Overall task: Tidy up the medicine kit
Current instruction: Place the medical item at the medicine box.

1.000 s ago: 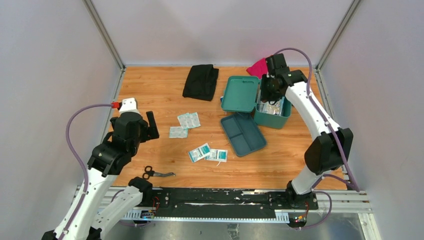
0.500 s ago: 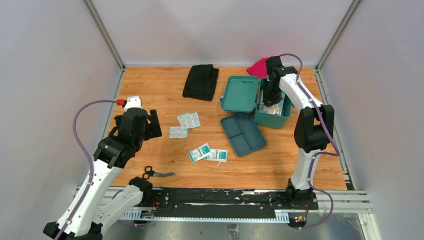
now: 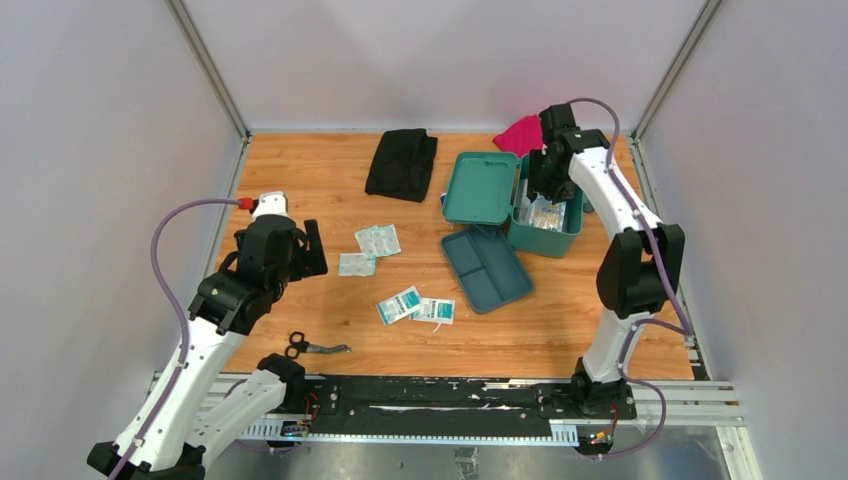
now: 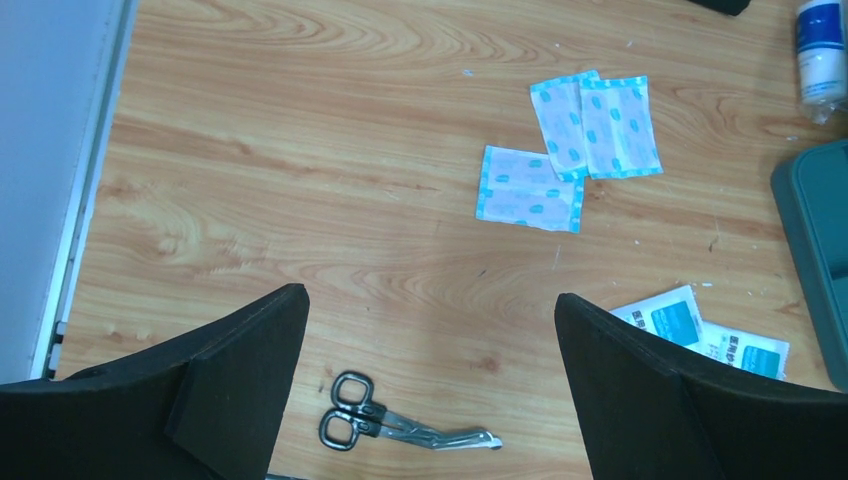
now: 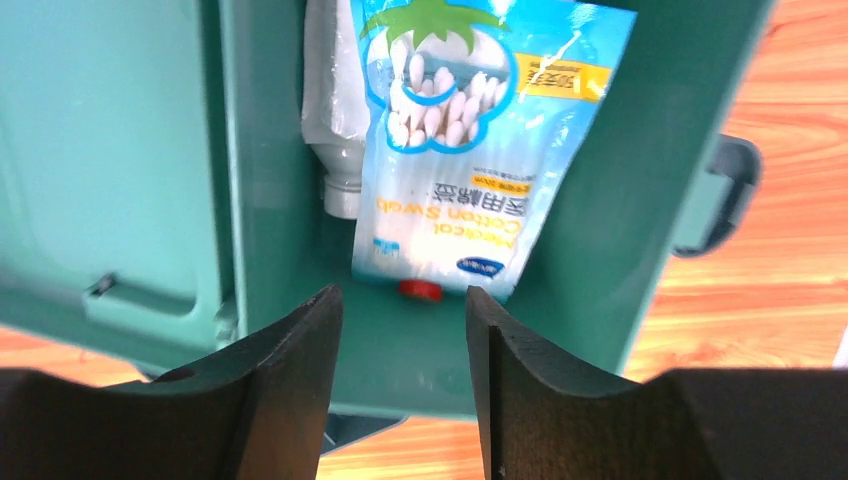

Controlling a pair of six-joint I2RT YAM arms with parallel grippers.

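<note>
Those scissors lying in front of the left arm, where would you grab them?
Probably from straight above, pinching the scissors across the metal shank just past the black loops; they lie flat and closed, too thin to take sideways.

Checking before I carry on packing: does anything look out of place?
The tray lies askew outside the box, beside it. Plasters, packets and scissors lie scattered loose. Nothing looks spilled or damaged.

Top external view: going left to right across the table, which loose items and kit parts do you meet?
Scissors → adhesive plaster packets → printed sachets → three-compartment inner tray → medicine kit box. The black cloth is left out: it overlaps the plasters and sachets.
</note>
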